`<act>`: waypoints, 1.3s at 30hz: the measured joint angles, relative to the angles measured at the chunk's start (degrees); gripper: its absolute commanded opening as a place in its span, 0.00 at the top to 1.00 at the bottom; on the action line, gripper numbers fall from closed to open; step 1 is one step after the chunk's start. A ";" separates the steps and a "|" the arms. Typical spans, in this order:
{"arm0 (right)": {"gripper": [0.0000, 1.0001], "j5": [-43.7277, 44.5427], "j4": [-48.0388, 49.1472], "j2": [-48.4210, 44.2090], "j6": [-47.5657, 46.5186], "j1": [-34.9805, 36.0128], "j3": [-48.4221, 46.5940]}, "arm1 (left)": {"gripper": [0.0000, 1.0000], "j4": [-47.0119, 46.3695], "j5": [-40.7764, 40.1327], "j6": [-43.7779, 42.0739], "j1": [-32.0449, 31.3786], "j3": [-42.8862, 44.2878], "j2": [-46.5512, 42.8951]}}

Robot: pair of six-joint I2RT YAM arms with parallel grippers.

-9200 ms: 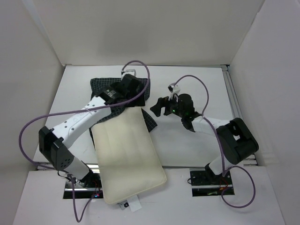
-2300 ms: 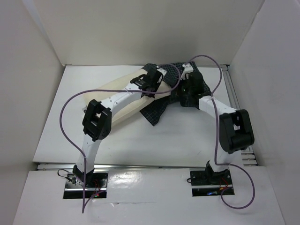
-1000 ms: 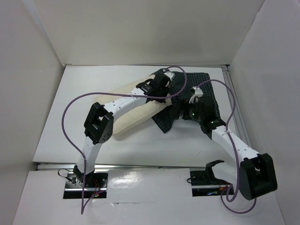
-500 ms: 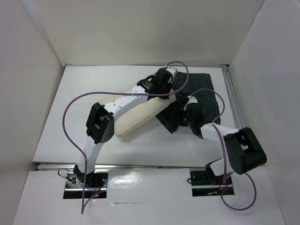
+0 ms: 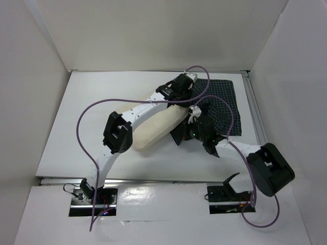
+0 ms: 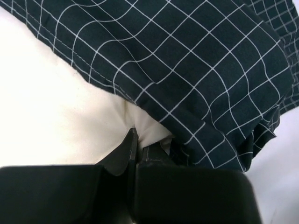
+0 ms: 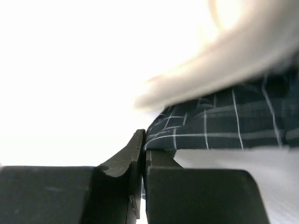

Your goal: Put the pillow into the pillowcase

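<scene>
1 pillow (image 5: 153,131), 1 pillowcase (image 5: 220,99) (dark, checked), 2 arms (image 5: 118,137) (image 5: 270,169).

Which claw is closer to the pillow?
Left. The left gripper pinches the pillow itself, where the pillowcase covers it. The right gripper pinches the pillowcase edge, just beside the pillow.

Left claw (image 6: 140,142) closed, arm stretched forward, right claw (image 7: 144,140) closed

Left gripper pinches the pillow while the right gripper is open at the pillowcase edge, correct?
Not open: the right wrist view shows the right gripper shut on the pillowcase edge. The left gripper does pinch the pillow.
</scene>
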State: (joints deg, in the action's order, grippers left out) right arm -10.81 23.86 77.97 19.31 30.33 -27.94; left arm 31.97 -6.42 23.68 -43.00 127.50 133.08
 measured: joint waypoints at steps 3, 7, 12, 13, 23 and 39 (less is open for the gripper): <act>1.00 -3.43 2.64 -2.71 -1.38 0.15 2.03 | 1.00 0.98 0.42 0.87 -0.87 0.22 0.09; 1.00 -8.04 5.66 -3.19 -3.02 2.16 5.18 | 1.00 2.32 0.59 1.75 -2.32 0.72 0.37; 1.00 -12.46 8.63 0.66 -6.93 7.26 5.05 | 1.00 5.53 1.18 2.47 -3.13 1.57 1.42; 1.00 -12.59 8.17 1.60 -8.28 8.81 4.63 | 1.00 6.27 1.29 2.62 -3.13 1.57 1.49; 1.00 -16.35 1.84 10.49 -16.96 15.98 -2.49 | 1.00 13.64 1.14 3.67 -2.91 0.37 1.95; 0.00 -4.87 -21.31 -21.03 -14.25 21.09 -4.81 | 0.00 2.78 -4.50 3.52 -1.81 -27.12 -21.88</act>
State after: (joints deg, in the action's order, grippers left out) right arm -15.68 2.55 56.95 5.06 51.42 -32.75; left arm 34.74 -10.92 27.20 -44.82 100.38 111.20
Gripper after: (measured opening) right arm 0.994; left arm 0.998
